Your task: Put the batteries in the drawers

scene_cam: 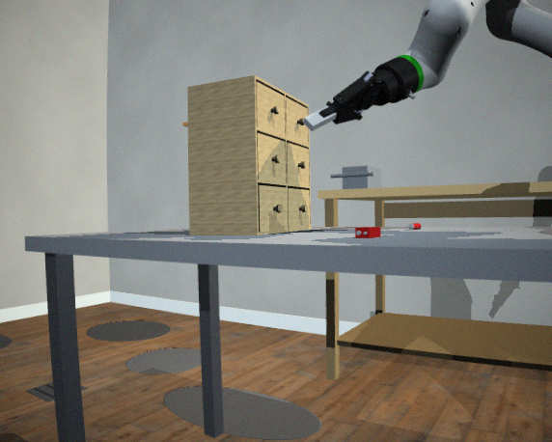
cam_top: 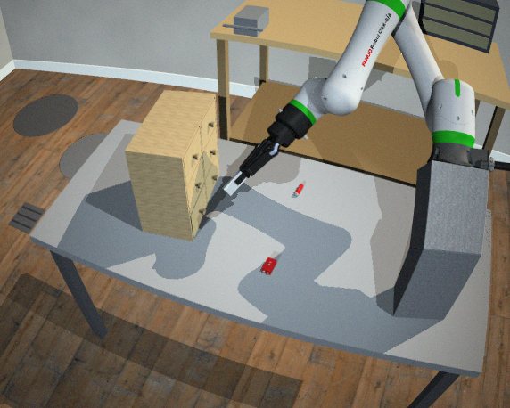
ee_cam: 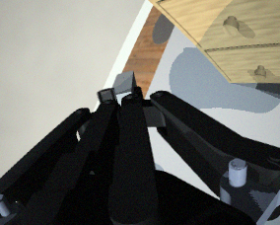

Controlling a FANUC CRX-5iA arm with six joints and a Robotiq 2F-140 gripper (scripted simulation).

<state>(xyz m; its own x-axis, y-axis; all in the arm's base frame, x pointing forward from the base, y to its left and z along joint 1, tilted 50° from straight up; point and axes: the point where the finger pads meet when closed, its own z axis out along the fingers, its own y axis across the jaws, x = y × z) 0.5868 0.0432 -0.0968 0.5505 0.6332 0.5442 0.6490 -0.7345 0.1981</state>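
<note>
The small wooden chest stands on the left of the grey table, with all six drawers pushed in; it also shows in the exterior view. My gripper is shut and empty, tilted toward the chest's front, but short of it; its fingertips show in the exterior view and in the wrist view. The small red AAA battery lies on the table to the right of the gripper. The red nine-volt battery lies nearer the front edge.
The robot's grey pedestal stands at the table's right end. A wooden side table with a grey box and a dark rack stands behind.
</note>
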